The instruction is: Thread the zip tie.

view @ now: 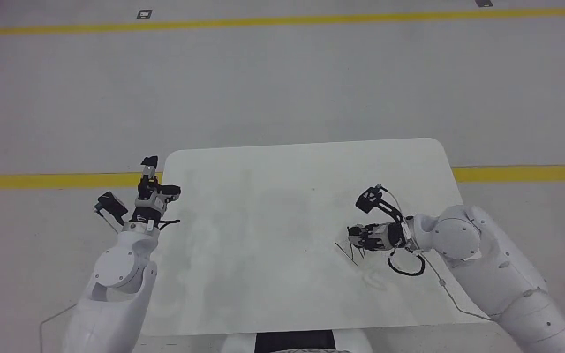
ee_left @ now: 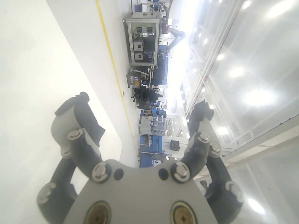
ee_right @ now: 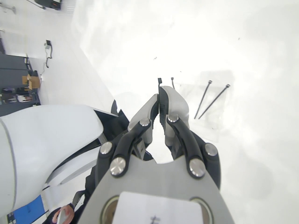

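Observation:
My right gripper (ee_right: 159,94) is shut on a black zip tie (ee_right: 159,80), whose head pokes out just past the fingertips. In the top view this gripper (view: 353,236) hovers low over the right half of the white table (view: 265,265). Two more loose zip ties (ee_right: 202,99) lie side by side on the table just beside it, and a third (ee_right: 172,83) is partly hidden behind a finger. They show as thin dark lines (view: 346,253) from above. My left gripper (ee_left: 140,108) is open and holds nothing, at the table's left edge (view: 132,190).
The loose ties rest on a clear plastic sheet or bag (ee_right: 210,127). A black cable loop (view: 408,265) hangs off the right wrist. A yellow floor line (view: 282,19) runs beyond the table's far edge.

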Tool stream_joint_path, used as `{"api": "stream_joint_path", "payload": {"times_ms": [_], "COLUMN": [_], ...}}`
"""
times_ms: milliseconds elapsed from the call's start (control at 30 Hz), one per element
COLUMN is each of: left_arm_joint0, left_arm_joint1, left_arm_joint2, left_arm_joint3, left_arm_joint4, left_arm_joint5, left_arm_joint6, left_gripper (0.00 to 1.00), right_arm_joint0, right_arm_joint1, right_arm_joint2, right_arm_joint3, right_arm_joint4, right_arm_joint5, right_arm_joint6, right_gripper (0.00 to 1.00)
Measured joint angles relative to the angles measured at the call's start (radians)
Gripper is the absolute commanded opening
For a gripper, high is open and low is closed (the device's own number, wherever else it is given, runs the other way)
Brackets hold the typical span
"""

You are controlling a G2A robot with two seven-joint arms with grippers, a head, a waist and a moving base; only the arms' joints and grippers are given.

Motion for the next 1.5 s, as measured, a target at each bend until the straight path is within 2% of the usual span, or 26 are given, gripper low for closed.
{"api": "stream_joint_path", "payload": {"times_ms": [133, 233, 667, 800, 900, 1133, 1233, 1367, 1500], "left_arm_joint0": [0.000, 0.000, 0.000, 0.000, -0.004, -0.049, -0.072, -0.095, -0.095], "left_arm_joint1": [0.000, 0.000, 0.000, 0.000, -0.003, -0.016, -0.023, -0.033, -0.033], "left_arm_joint2": [0.000, 0.000, 0.000, 0.000, 0.016, 0.095, 0.138, 0.188, 0.189], "left_arm_joint3": [0.000, 0.000, 0.000, 0.000, 0.005, 0.002, 0.000, 0.010, 0.011], "left_arm_joint4": [0.000, 0.000, 0.000, 0.000, -0.017, -0.035, -0.042, -0.051, -0.052], "left_arm_joint5": [0.000, 0.000, 0.000, 0.000, 0.006, 0.024, 0.025, 0.024, 0.025], "left_arm_joint6": [0.000, 0.000, 0.000, 0.000, -0.012, -0.015, -0.007, 0.021, 0.025], "left_gripper": [1.00, 1.00, 1.00, 1.00, 1.00, 1.00, 1.00, 1.00, 1.00], "right_arm_joint0": [-0.037, -0.039, -0.041, -0.059, -0.080, -0.124, -0.122, -0.116, -0.113], "right_arm_joint1": [0.022, 0.032, 0.030, 0.020, 0.010, -0.018, -0.026, -0.030, -0.030], "right_arm_joint2": [0.035, 0.042, 0.040, 0.024, 0.008, -0.084, -0.123, -0.146, -0.143], "right_arm_joint3": [-0.057, -0.066, -0.062, -0.048, -0.044, -0.052, -0.051, -0.043, -0.038], "right_arm_joint4": [0.094, 0.140, 0.136, 0.147, 0.164, 0.134, 0.137, 0.195, 0.204], "right_arm_joint5": [0.000, 0.000, 0.001, 0.000, 0.000, 0.000, 0.000, 0.000, 0.000], "right_arm_joint6": [-0.014, -0.002, -0.018, -0.169, -0.307, -0.664, -0.762, -0.814, -0.814], "right_gripper": [0.00, 0.00, 0.00, 0.00, 0.00, 0.00, 0.00, 0.00, 0.00]}}
